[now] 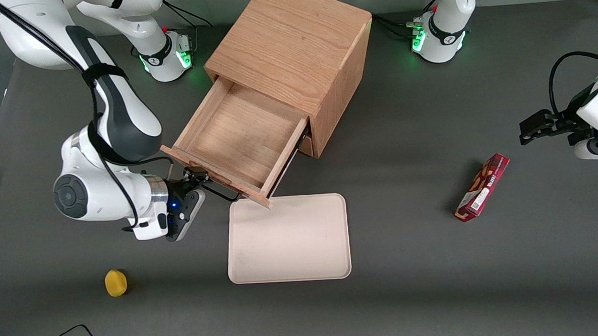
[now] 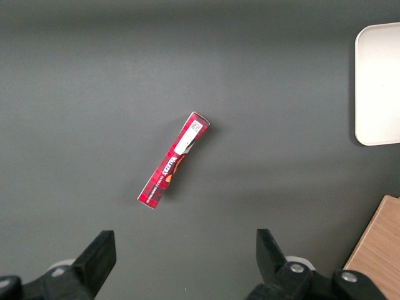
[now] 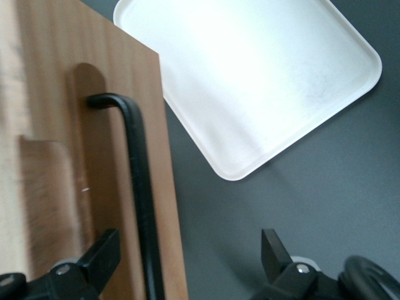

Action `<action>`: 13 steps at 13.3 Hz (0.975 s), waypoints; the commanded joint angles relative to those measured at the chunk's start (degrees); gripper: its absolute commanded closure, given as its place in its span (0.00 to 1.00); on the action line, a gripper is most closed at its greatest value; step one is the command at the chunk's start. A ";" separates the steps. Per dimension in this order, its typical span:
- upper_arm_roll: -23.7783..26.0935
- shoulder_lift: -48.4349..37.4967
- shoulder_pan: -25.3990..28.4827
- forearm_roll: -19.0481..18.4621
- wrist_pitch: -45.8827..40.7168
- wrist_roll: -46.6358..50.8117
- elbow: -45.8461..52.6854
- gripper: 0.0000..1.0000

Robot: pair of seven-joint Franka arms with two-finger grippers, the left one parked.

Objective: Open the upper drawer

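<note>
Currently, front view: the upper drawer (image 1: 240, 140) stands pulled well out of the cabinet (image 1: 299, 52), its front corner over the tray (image 1: 289, 239). The gripper (image 1: 198, 178) sits at the drawer front by the handle (image 1: 222, 194). A lemon (image 1: 116, 283) lies near the working arm's end; a red box (image 1: 483, 187) toward the parked arm's.

Right wrist view: fingers (image 3: 103, 253) spread apart, straddling the handle (image 3: 140, 187) without gripping.

Left wrist view: red box (image 2: 174, 160) on the table.

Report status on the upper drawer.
Hand open, at the black handle, fingers straddling it. Upper drawer pulled well out, empty. Its corner overhangs the white tray; nothing blocking.
</note>
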 commanded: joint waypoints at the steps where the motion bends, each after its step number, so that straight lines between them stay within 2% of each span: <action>1: -0.39 1.32 0.72 -0.64 -6.92 0.30 7.56 0.00; 4: -0.30 -1.04 0.72 -0.64 -14.12 5.20 14.32 0.00; 7: -0.30 -11.48 0.72 -1.17 -15.46 25.19 14.08 0.00; 9: -0.65 -15.80 0.20 -1.61 -19.40 35.95 13.56 0.00; 10: -2.39 -17.30 -0.24 -2.30 -22.64 38.51 12.86 0.00; 12: -7.93 -20.28 -0.16 -5.11 -23.29 43.00 9.18 0.00; 13: -9.95 -21.69 -0.33 -5.12 -23.28 44.24 6.46 0.00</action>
